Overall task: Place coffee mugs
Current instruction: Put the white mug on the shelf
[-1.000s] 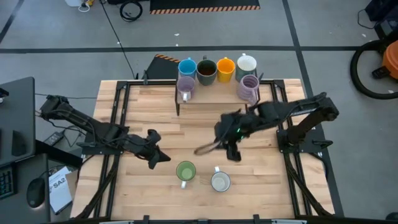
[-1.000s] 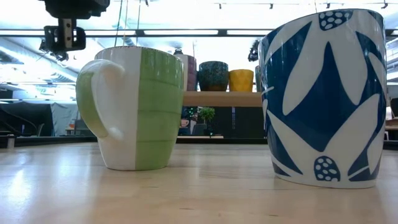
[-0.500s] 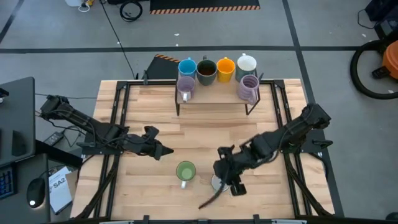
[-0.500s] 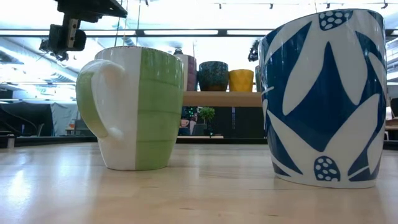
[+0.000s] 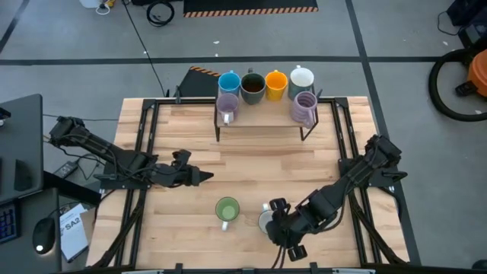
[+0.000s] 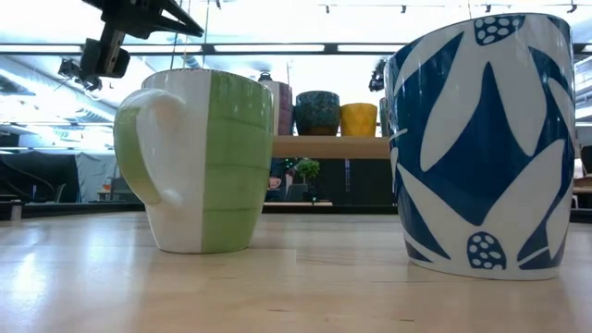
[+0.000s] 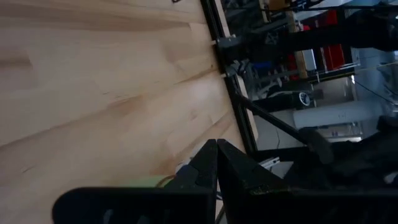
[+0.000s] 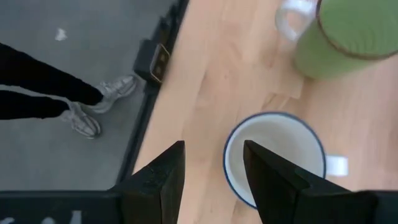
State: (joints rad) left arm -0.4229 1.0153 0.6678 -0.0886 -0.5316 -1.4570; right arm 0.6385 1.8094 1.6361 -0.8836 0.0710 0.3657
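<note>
A green-and-white mug [image 5: 227, 208] [image 6: 199, 162] and a white mug with blue leaf shapes [image 5: 266, 221] [image 6: 481, 139] stand upright on the table near its front edge. My right gripper [image 5: 283, 232] [image 8: 212, 146] hovers open above the white-and-blue mug [image 8: 273, 155], one finger over its mouth and one outside its rim on the table's near side. It touches nothing. My left gripper [image 5: 199, 176] [image 7: 216, 158] is shut on nothing, above the table's left half. Several more mugs stand on a raised shelf [image 5: 262, 116] at the back.
On the shelf stand a blue [image 5: 229, 82], a dark [image 5: 253, 86], an orange [image 5: 275, 82] and a white mug [image 5: 301, 77], with two lilac ones [image 5: 227, 105] [image 5: 304, 105] just in front. A person's legs and shoes [image 8: 81, 106] show on the floor beyond the table's near edge.
My right gripper has swung from the middle of the table toward the near edge and come down, ending above the white-and-blue mug. My left gripper has rolled about its own axis while its fingers moved a little toward the back of the table. Both mugs have stayed put.
</note>
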